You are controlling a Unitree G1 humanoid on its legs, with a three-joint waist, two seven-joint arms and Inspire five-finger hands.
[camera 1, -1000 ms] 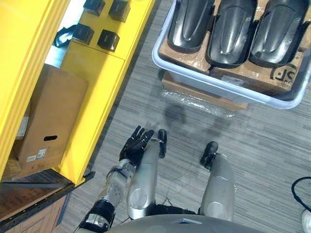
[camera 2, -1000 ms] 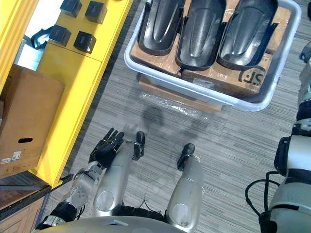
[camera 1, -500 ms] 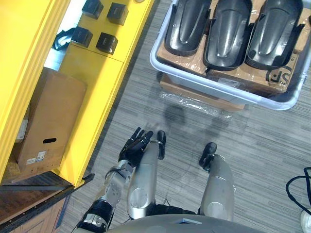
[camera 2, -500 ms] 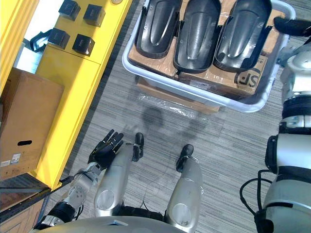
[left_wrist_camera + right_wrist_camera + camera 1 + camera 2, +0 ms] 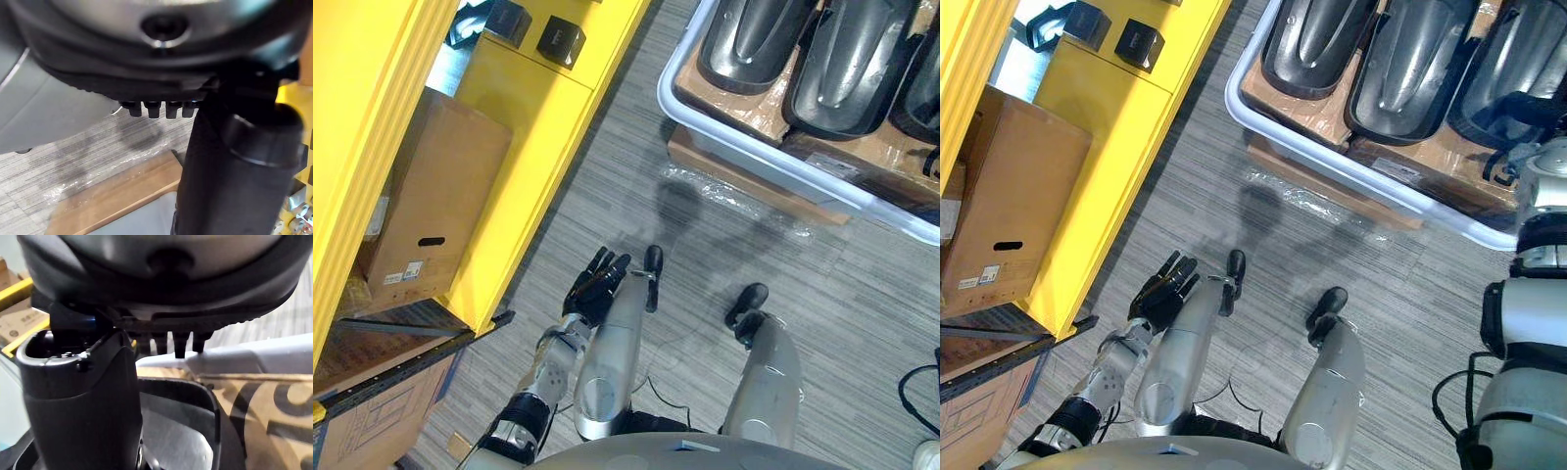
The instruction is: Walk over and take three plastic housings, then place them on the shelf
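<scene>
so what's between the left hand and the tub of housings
Bare grey carpet from the left hand, then clear plastic film by the cardboard under the tub, in both eye views.

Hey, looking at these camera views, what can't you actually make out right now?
- Plastic housings: far ends cut off by the top edge in both eye views.
- Rightmost housing: partly behind the right hand in the right eye view.
- Cardboard box in the yellow shelf: closed, contents hidden.
- Black boxes on the shelf: too small to identify.
</scene>
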